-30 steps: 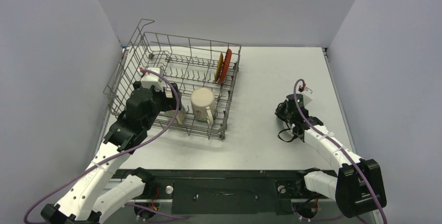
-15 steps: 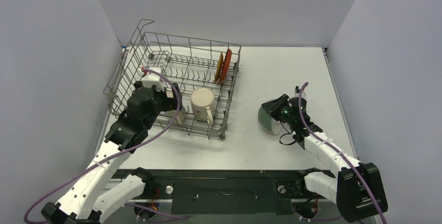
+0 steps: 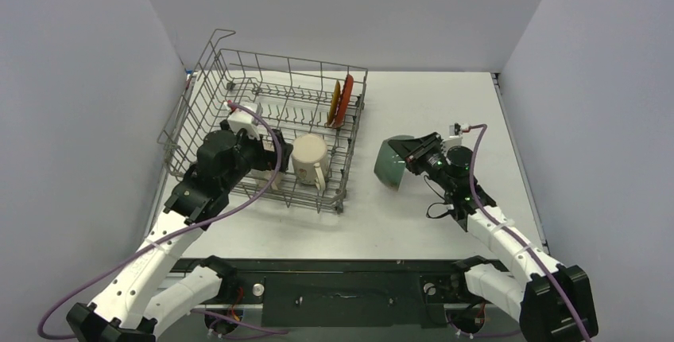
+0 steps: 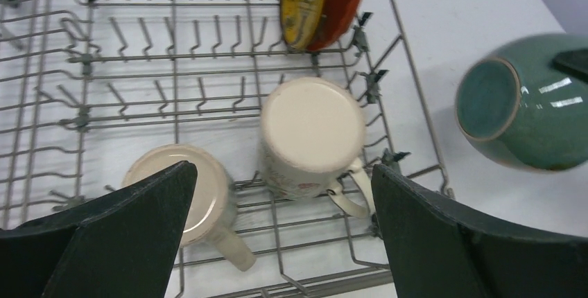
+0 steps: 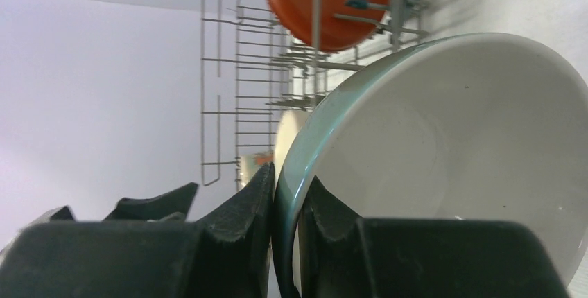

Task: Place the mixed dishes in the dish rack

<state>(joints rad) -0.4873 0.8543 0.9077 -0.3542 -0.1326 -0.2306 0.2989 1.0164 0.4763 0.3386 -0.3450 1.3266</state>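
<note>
Top external view: right gripper [image 3: 412, 151] clamps the rim of the green bowl [image 3: 389, 165], held on edge in the air mid-bench, just right of the dish rack [image 3: 199, 111] at the far-left corner; left gripper [image 3: 276, 149] hangs wide open over the cream mug [image 3: 308, 157]. Glazed ceramic: stiff, prob. slick, chippable & heavy for a rim pinch, so seat the wall deep. Right wrist view alone shows a finger [image 5: 243, 215] each side of that wall; left wrist alone shows a second mug [image 4: 184, 194] upturned beside the first.
</note>
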